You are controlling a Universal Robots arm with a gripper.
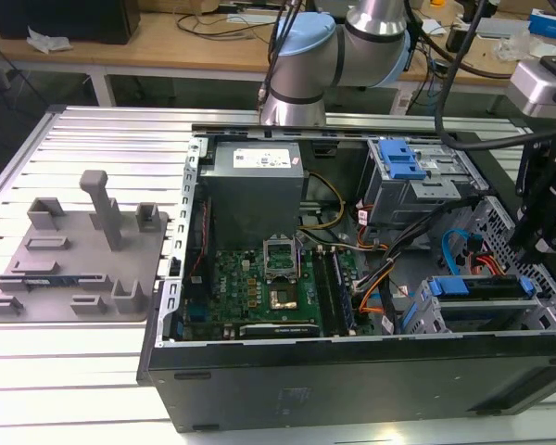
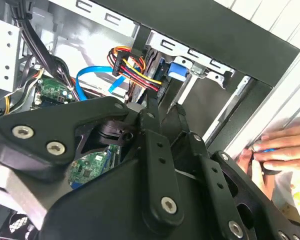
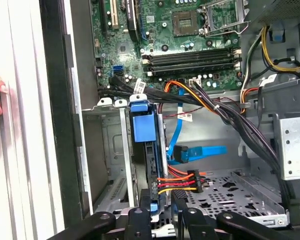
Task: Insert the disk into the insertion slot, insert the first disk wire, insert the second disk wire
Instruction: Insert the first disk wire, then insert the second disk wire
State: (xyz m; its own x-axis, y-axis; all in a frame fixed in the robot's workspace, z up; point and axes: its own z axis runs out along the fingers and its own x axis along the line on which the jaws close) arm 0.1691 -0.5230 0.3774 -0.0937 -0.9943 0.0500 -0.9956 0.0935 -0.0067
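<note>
On the slatted table (image 1: 65, 371), the disk (image 3: 142, 127) sits in the insertion slot (image 3: 112, 145) inside the computer case (image 1: 352, 380), and my gripper (image 3: 161, 202), which is part open and holds nothing, may snag the loose wire plug (image 3: 192, 181) inside that case.

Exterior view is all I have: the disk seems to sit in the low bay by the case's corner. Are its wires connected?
Observer: In the first wrist view, red, orange and yellow wires reach the disk's end; I cannot tell if they are plugged.
Operator: And the blue cable?
Observer: Its plug lies beside the disk and looks unplugged.
Operator: Anyone nearby?
Observer: A hand is outside the case, over the table.
</note>
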